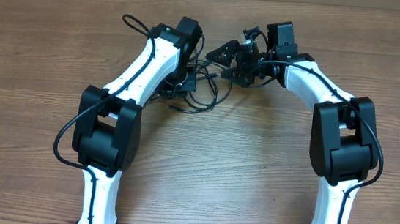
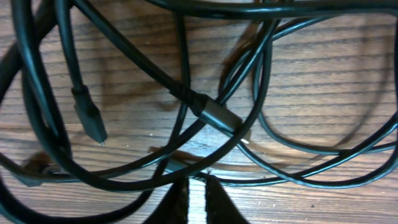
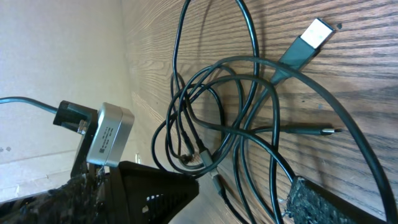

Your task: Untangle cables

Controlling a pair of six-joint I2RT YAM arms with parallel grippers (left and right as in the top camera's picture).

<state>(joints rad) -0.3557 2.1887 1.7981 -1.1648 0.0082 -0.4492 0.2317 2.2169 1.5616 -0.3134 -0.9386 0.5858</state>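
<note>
My right gripper gapes wide, holding nothing. My left gripper is nearly pinched; I can't tell whether a cord is nipped. The cables lie tangled between both, toward the table's 12 o'clock. A pull could cinch the crossed loops or snag the silver plug, which in my right wrist view lies seven-to-one, tip toward one.

Bends both arms inward from their bases, elbows out, wrists close together at the far middle. Angles the left arm forward and inward, with the left pincer pointing straight down, fingertips almost together and only a thin slit between them. Swings the right arm across toward the left, with the right pincer lying sideways, fingers spread wide.
</note>
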